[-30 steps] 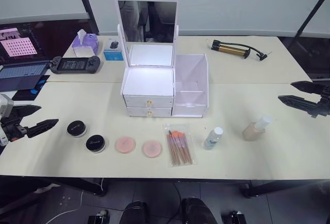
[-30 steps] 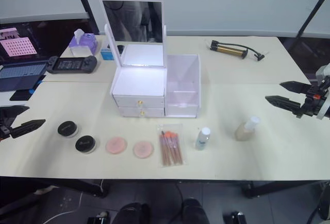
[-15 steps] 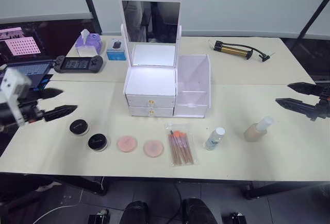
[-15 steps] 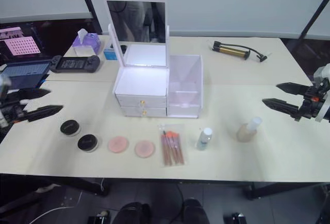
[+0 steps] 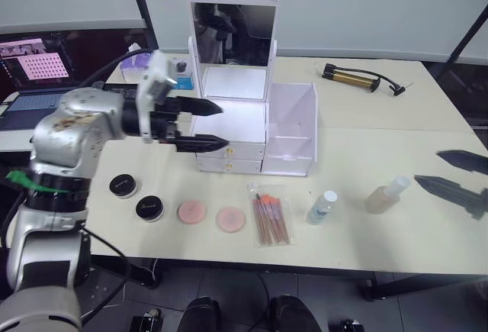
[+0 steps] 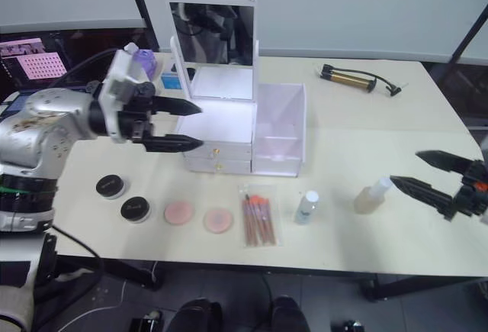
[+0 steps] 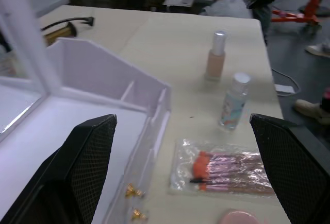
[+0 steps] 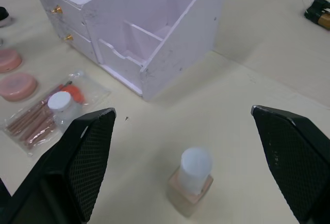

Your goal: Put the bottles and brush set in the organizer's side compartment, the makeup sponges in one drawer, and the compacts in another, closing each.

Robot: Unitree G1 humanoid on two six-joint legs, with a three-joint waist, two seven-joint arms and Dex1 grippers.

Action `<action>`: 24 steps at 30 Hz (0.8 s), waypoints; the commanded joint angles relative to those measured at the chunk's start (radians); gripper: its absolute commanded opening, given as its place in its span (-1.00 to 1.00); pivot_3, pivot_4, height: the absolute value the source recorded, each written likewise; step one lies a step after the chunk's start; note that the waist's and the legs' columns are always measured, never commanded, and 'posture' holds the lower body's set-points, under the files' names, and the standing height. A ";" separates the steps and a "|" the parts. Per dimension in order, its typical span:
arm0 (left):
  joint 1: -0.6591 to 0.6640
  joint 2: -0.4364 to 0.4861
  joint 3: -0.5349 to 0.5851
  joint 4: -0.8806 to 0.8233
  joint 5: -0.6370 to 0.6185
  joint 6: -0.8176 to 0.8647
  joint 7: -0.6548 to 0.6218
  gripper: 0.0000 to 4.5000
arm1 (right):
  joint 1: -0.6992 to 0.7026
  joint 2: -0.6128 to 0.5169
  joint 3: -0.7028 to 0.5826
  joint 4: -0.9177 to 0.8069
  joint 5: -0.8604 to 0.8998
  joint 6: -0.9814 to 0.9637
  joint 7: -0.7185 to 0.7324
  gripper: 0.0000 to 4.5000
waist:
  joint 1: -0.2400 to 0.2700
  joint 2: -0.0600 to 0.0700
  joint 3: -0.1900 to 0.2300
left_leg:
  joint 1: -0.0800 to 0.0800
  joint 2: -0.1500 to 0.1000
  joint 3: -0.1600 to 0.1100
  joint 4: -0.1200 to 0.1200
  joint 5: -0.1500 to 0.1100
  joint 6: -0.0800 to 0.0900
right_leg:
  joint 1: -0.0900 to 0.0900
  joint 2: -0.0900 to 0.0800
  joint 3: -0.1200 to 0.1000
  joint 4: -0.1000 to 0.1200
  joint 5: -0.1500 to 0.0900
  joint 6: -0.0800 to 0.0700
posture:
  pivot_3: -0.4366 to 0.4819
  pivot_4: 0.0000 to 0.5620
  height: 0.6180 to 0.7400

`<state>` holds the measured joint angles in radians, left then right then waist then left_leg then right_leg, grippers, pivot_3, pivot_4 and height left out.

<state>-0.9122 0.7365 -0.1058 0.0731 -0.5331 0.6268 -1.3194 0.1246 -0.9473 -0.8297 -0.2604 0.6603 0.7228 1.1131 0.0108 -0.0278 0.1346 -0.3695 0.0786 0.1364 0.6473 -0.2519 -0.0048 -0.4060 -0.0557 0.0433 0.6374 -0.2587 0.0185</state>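
The right fingers (image 6: 427, 177) are wide open and hold nothing. The beige foundation bottle (image 8: 190, 182) stands on the counter (image 5: 366, 137) right between them, a little ahead. It looks small, light and smooth, so it could slip or tip; grab its fat middle, not the cap. The left fingers (image 5: 216, 125) are open and empty too, just in front of the organizer (image 5: 244, 130)
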 commanded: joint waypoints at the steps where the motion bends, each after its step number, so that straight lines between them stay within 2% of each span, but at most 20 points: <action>1: -0.049 -0.031 -0.018 -0.031 -0.020 0.030 -0.026 0.97 | 0.066 0.058 -0.118 -0.129 0.059 0.052 -0.074 1.00 | -0.003 0.000 0.000 | 0.000 0.000 -0.001 0.000 0.000 0.000 | 0.001 0.000 0.000 0.000 0.000 0.000 | -0.05 -0.47 0.87; 9: -0.090 -0.143 -0.061 -0.034 -0.031 0.068 -0.040 0.97 | 0.301 0.284 -0.237 -0.402 0.120 0.047 -0.248 1.00 | -0.008 0.001 0.000 | 0.000 -0.002 -0.006 0.000 0.000 0.001 | 0.002 -0.001 -0.002 0.000 -0.003 0.004 | -0.05 -0.47 0.87; 14: -0.086 -0.165 -0.055 -0.021 -0.035 0.080 -0.047 0.97 | 0.421 0.343 -0.273 -0.468 0.174 0.031 -0.285 1.00 | -0.009 0.000 0.000 | -0.001 -0.003 -0.012 0.000 -0.001 0.002 | 0.003 -0.002 -0.003 -0.001 -0.003 0.004 | -0.05 -0.47 0.87; 18: -0.075 -0.133 -0.050 -0.024 -0.019 0.081 -0.053 0.97 | 0.430 0.371 -0.216 -0.504 0.203 0.030 -0.363 1.00 | -0.016 0.001 0.000 | -0.002 -0.011 -0.024 -0.001 -0.002 0.003 | 0.003 -0.001 -0.002 -0.002 -0.003 0.004 | -0.05 -0.47 0.87; 21: -0.041 -0.072 -0.071 -0.053 0.029 0.058 -0.054 0.97 | 0.400 0.402 -0.136 -0.532 0.178 0.007 -0.448 1.00 | -0.025 0.001 -0.001 | -0.002 -0.011 -0.028 -0.002 -0.002 0.003 | 0.004 0.000 -0.002 -0.003 -0.003 0.004 | -0.05 -0.47 0.87; 24: -0.015 -0.065 -0.015 -0.107 -0.019 0.122 0.002 0.97 | 0.346 0.412 -0.076 -0.518 0.160 0.004 -0.534 1.00 | -0.024 0.001 -0.001 | -0.002 -0.012 -0.029 -0.003 -0.002 0.003 | 0.003 0.000 -0.002 -0.003 -0.003 0.003 | -0.05 -0.47 0.87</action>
<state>-0.9190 0.6652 -0.1663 0.0197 -0.5194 0.7300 -1.3405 0.4846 -0.5281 -0.9189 -0.7591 0.8291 0.7592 0.6188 -0.0135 -0.0266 0.1333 -0.3719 0.0667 0.1074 0.6449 -0.2537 -0.0014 -0.4029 -0.0557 0.0409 0.6345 -0.2614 0.0211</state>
